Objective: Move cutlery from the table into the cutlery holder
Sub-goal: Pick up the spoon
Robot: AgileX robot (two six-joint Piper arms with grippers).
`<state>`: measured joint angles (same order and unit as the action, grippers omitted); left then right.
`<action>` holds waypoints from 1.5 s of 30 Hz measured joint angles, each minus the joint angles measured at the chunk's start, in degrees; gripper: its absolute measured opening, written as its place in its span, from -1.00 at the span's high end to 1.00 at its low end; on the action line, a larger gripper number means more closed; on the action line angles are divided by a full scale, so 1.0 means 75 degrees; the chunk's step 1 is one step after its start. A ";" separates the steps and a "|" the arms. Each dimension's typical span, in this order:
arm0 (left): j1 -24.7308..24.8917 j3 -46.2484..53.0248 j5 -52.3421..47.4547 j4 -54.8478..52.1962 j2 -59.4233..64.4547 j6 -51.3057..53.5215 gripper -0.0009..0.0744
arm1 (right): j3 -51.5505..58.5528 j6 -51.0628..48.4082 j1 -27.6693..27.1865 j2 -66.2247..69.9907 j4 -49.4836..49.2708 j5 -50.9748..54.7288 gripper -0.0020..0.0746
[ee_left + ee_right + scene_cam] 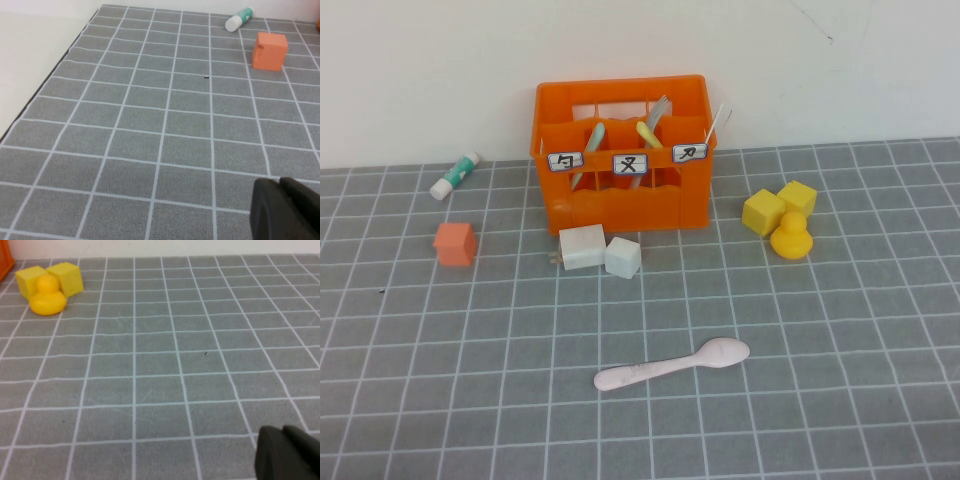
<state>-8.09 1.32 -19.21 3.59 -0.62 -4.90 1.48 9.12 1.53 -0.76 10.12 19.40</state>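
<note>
The spoon [672, 364] is pale pink-white plastic with a smooth oval bowl and a flat handle. It lies flat on the table [860, 340] near the middle of the near edge, handle toward the left edge, well apart from the crate [623, 153].

The crate is orange with slotted sides and three white labels with black symbols on its front; it stands at the far edge, around the middle. A grey-green fork [658, 107] stands in it beside a yellow-handled utensil [648, 133], with a teal handle [590, 145] further left. The lower parts of all three are hidden by the crate walls.

The left gripper [287, 210] shows only as a dark tip well above the left side of the table; the right gripper [290, 455] likewise over the right side. Both pairs of jaws are closed. Neither arm appears in the high view.

The table is a grey mat with white grid lines, backed by a plain pale wall [420, 70].
</note>
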 joint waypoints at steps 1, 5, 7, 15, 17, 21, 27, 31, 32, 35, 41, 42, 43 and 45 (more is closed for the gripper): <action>0.0000 0.0000 0.0000 0.0000 0.0000 0.0000 0.98 | 0.0000 0.0000 0.0000 0.0000 0.0000 0.0000 0.95; 0.0000 0.0000 0.0000 0.0000 0.0000 0.0000 0.98 | 0.0000 0.0000 0.0000 0.0000 0.0000 0.0015 0.95; 0.0000 0.0000 0.0000 0.0000 0.0000 0.0000 0.98 | 0.0000 0.0000 0.0000 0.0000 0.0000 0.0015 0.95; 0.0000 0.0000 0.0000 0.0000 0.0000 0.0000 0.98 | 0.0000 0.0000 0.0000 0.0000 0.0000 0.0015 0.95; 0.0000 0.0000 0.0000 0.0000 0.0000 0.0000 0.98 | 0.0000 0.0000 0.0000 0.0000 0.0000 0.0015 0.95; 0.0000 0.0000 0.0050 0.0348 0.0000 -0.0171 0.98 | 0.0000 0.0000 0.0000 0.0000 0.0000 0.0015 0.95; 0.0000 0.0048 0.0537 0.5388 0.0000 -0.2552 0.98 | 0.0000 0.0000 0.0000 0.0000 0.0000 0.0015 0.95; 0.0000 0.0048 0.1243 0.6431 0.0000 -0.2529 0.98 | 0.0000 0.0000 0.0000 0.0000 0.0000 0.0019 0.95; 0.0000 0.0048 0.1361 0.6524 0.0000 -0.2389 0.98 | 0.0000 0.0000 0.0000 0.0000 0.0000 0.0019 0.95; 0.0000 0.0048 0.1554 0.6697 0.0000 -0.2173 0.98 | 0.0000 0.0000 0.0000 0.0000 0.0000 0.0019 0.95; 0.0000 0.0048 0.2029 0.6679 0.0000 -0.1730 0.98 | 0.0000 0.0000 0.0000 0.0000 0.0000 0.0019 0.95; 0.0000 -0.0074 0.1959 0.6482 0.0000 -0.1340 0.98 | 0.0000 0.0000 0.0000 0.0000 0.0000 0.0019 0.95; 0.0000 -0.0296 0.1658 0.6272 0.0000 -0.0699 0.98 | 0.0000 0.0000 0.0000 0.0000 0.0000 0.0019 0.95; 0.0000 -0.0878 0.1058 0.5861 0.0067 0.0452 0.98 | 0.0000 0.0000 0.0000 0.0000 0.0000 0.0019 0.95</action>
<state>-8.09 -5.27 -11.28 47.55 -0.12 -1.51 1.48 9.12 1.53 -0.76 10.12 19.54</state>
